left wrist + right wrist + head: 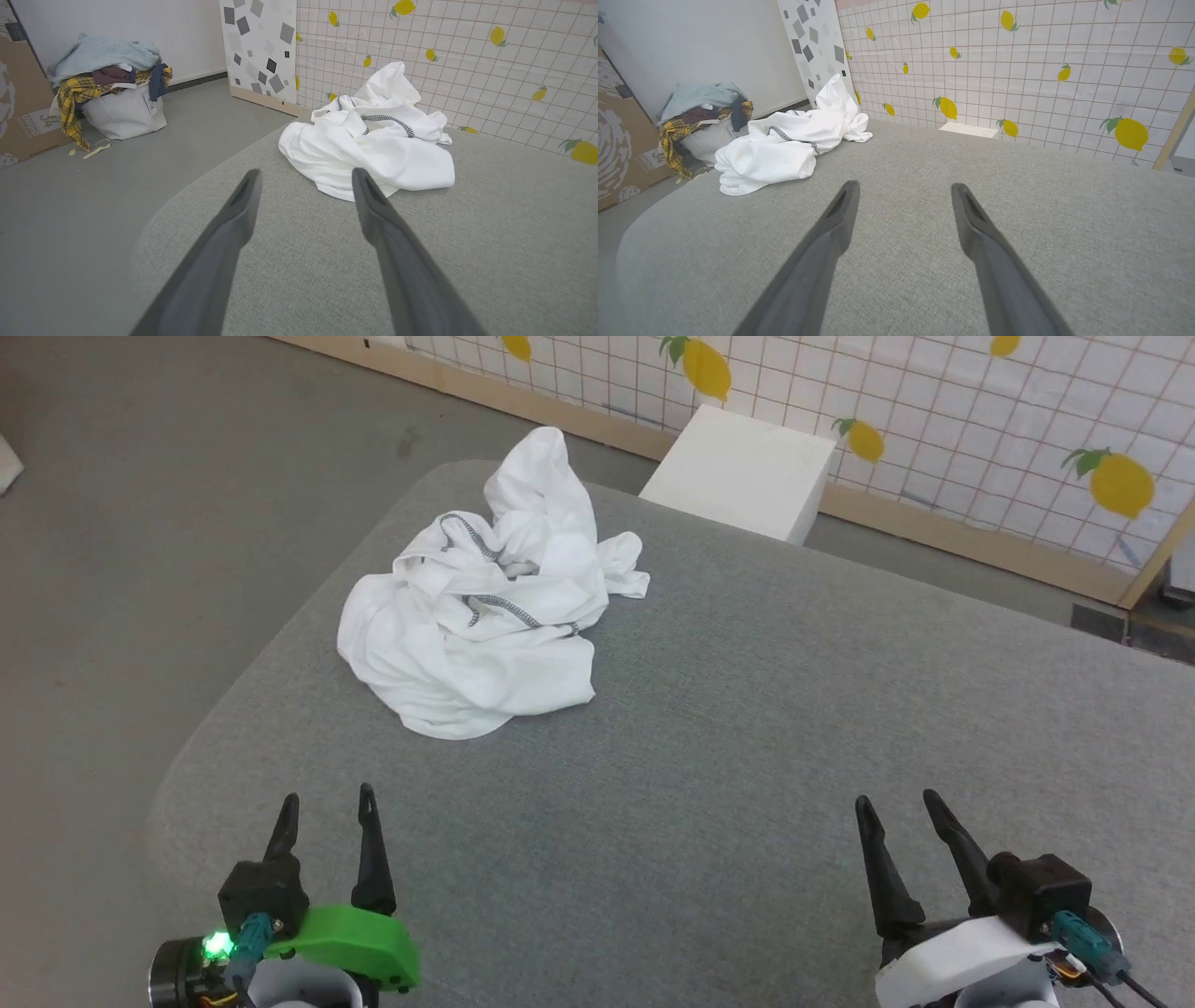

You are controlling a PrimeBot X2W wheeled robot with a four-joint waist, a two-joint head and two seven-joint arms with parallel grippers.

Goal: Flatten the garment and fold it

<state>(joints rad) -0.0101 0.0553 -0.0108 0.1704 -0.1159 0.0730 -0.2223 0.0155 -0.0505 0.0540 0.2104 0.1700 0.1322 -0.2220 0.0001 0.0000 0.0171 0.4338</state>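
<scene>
Flattening not yet begun. The garment [467, 644] lies crumpled near the far-left corner of the table [747, 709]. Left gripper [329, 793] and right gripper [894, 797] hover at its near edge, jaws wide and empty. The next move likely calls for reaching out and pinching a hem.

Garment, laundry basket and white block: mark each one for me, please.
garment [467, 653]: head view, on the smooth white front panel of the heap.
laundry basket [124, 114]: left wrist view, on its white front wall.
white block [742, 467]: head view, on its top face.
</scene>
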